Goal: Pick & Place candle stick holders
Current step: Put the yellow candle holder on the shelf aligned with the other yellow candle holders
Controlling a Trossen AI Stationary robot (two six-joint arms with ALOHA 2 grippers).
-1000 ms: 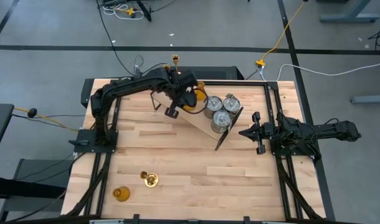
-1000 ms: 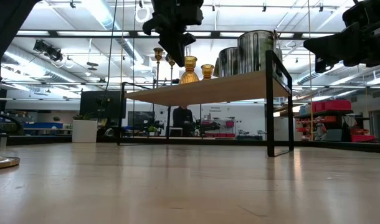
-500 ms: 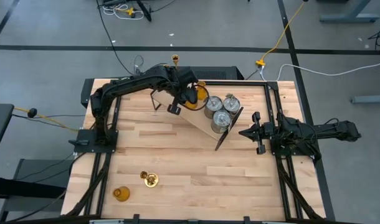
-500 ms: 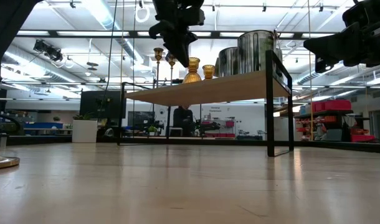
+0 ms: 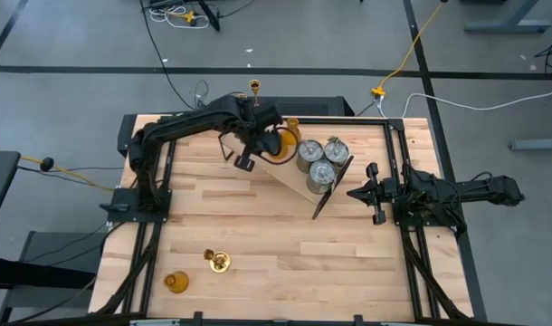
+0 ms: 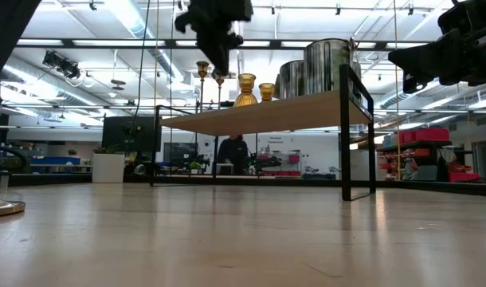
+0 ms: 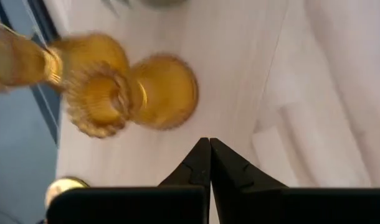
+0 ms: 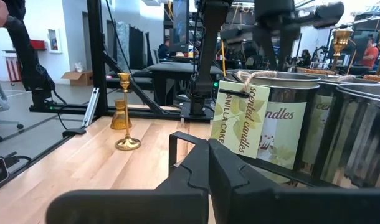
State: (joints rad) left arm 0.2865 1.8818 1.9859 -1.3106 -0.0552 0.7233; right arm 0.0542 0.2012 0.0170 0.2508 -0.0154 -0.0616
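- Amber-orange squat glass candle holders [image 5: 289, 140]: two on raised wooden shelf [image 5: 294, 177], beside three silver-grey metal cylinders [image 5: 321, 158].
- Left pincer [image 5: 243, 162] closed, empty, above the shelf's edge, just beside the amber pair.
- Right pincer [image 5: 359, 193] closed, empty, near shelf's other end.
- Slim brass stick [image 5: 219, 262] and third amber holder [image 5: 175, 282] on wooden worktop [image 5: 285, 254], well apart from shelf.

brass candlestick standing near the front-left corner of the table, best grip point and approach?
Grip the brass candlestick by its slim stem, above the round base. It stands upright beside the amber holder, so probably come down from above on the side away from that one. Left gripper is nearer and shut; it would need opening first.
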